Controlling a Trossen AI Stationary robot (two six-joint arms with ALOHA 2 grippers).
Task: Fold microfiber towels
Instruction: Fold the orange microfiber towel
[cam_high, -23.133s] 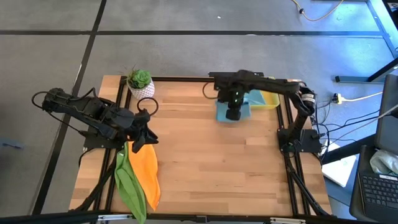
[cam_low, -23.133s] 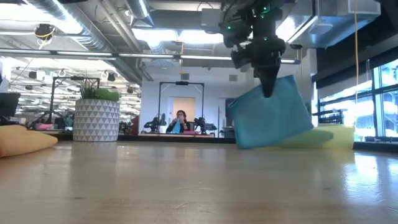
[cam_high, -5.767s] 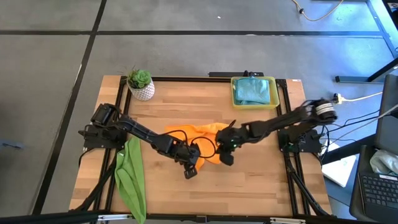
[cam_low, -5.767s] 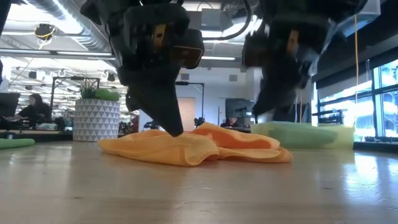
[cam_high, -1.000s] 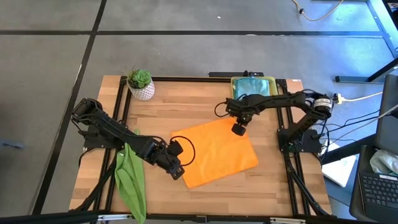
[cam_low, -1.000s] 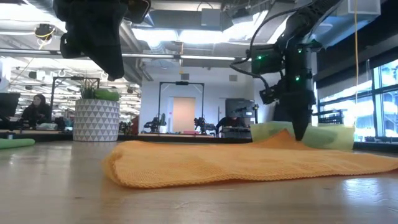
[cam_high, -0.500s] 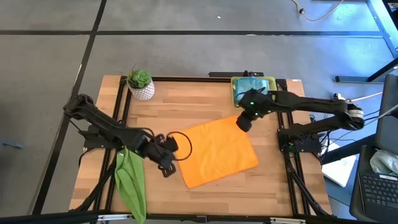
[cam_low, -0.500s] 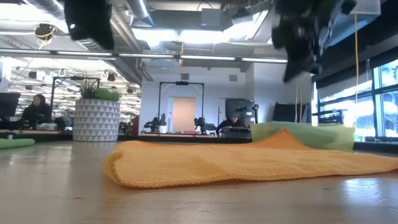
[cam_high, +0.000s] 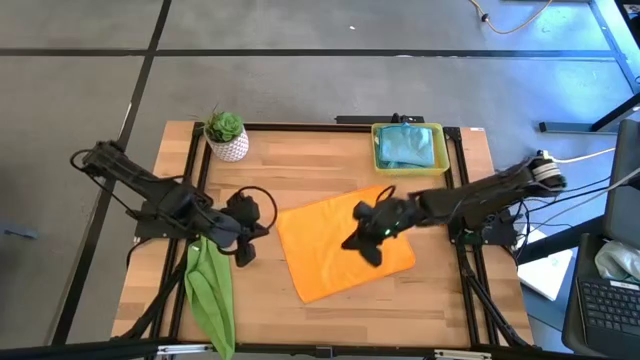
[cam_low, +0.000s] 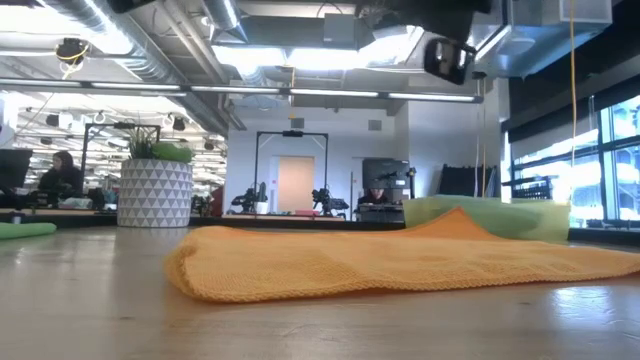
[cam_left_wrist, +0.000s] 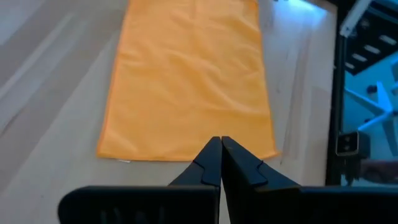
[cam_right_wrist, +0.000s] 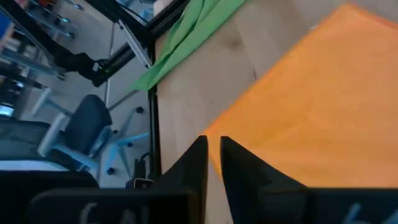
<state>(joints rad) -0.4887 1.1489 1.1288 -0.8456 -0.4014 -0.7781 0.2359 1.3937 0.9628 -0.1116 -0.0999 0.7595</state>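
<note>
Fingers first: the left gripper (cam_left_wrist: 220, 144) has its fingers clenched on nothing, hanging over bare desk (cam_high: 330, 160) just beside the orange towel's (cam_high: 345, 240) left edge. The right gripper (cam_right_wrist: 213, 144) sits above the towel's middle with only a thin slit between its fingers, nothing pinched in there that I can see.

The orange towel lies spread flat mid-desk, slightly skewed, one corner riding up near the yellow tray (cam_high: 409, 165), which already holds a teal towel (cam_high: 408, 146). The lime green towel (cam_high: 208, 290) is draped along the left desk edge, waiting its turn.

What could go sideways, I'd say: that skew means a fold could end up crooked, with the edges mismatched. Microfiber's floppy too, so a shallow pinch might slip mid-fold, or grabbing mid-cloth could just bunch it up.
</note>
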